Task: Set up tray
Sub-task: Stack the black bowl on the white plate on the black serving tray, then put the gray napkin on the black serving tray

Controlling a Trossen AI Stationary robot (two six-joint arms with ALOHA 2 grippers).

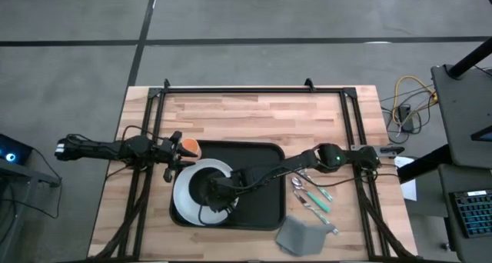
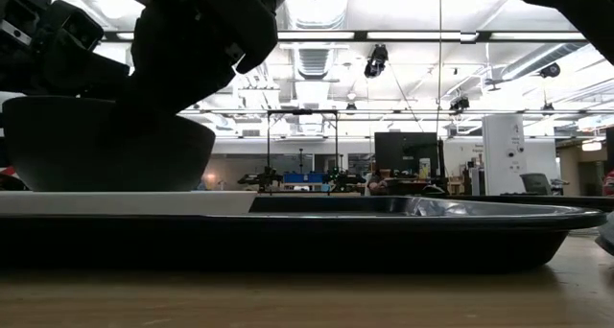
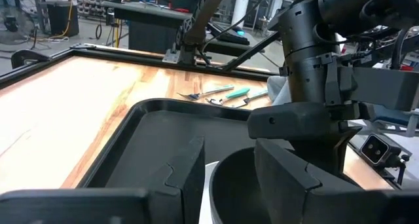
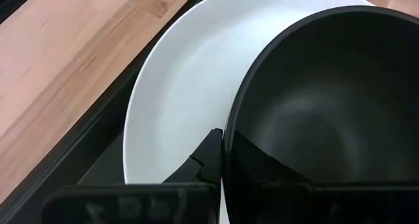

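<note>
Tray [image 1: 257, 190] setting was under way: the black tray lay on the worktop [image 1: 254, 117] with a white plate [image 1: 184, 198] at its left end and a dark bowl [image 1: 209, 190] set on that plate. At the tray's left edge the left gripper [image 1: 174, 157] was held with fingers part open, empty, beside an orange cup [image 1: 189, 147]. The right gripper [image 1: 223, 192] was closed on the bowl's rim, its fingers pinched narrow; release seemed next, then the cutlery [image 1: 311, 195] at the right.
</note>
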